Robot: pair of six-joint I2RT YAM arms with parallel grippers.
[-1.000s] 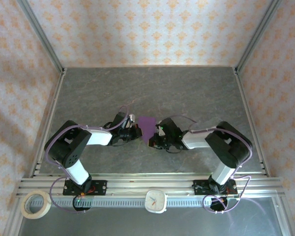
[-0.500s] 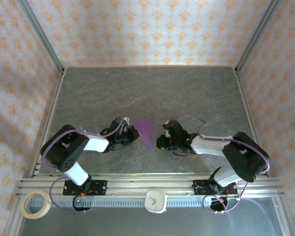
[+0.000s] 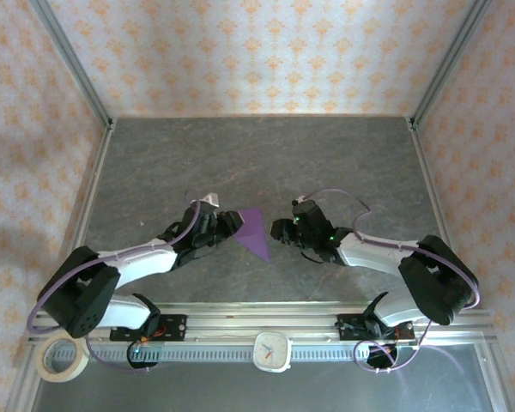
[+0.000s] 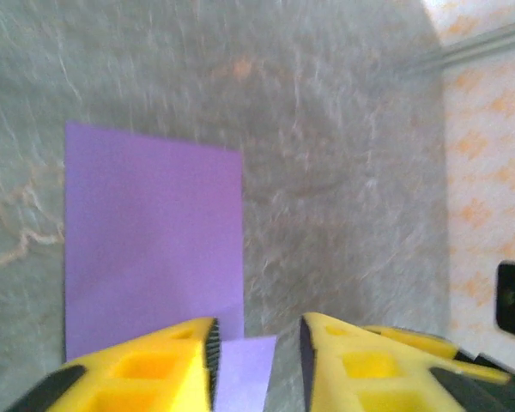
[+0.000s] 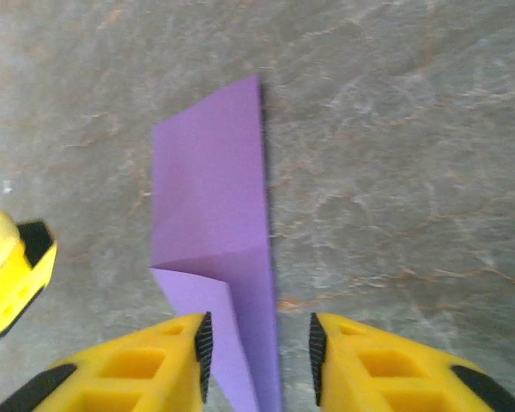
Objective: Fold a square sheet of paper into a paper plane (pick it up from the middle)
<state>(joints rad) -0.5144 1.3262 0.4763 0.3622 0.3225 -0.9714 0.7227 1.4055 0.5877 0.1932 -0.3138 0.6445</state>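
Paper plane [image 3: 253,233] seemingly flat on table [image 3: 283,154]; left claw [image 4: 257,343] and right claw [image 5: 259,348] both apart, astride it.

Paper plane [image 5: 210,215]: near tip cut off at bottom edge, right wrist view. Left wrist view blurred, left gripper [image 4: 257,335] cropped below. Creases unreadable from top.

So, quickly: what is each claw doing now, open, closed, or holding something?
Left claw: open, purple paper below it, not gripped.
Right claw: open, same paper below it, not gripped.

Left fingers [image 4: 137,369], right fingers [image 5: 378,360] released the paper plane [image 3: 253,232].
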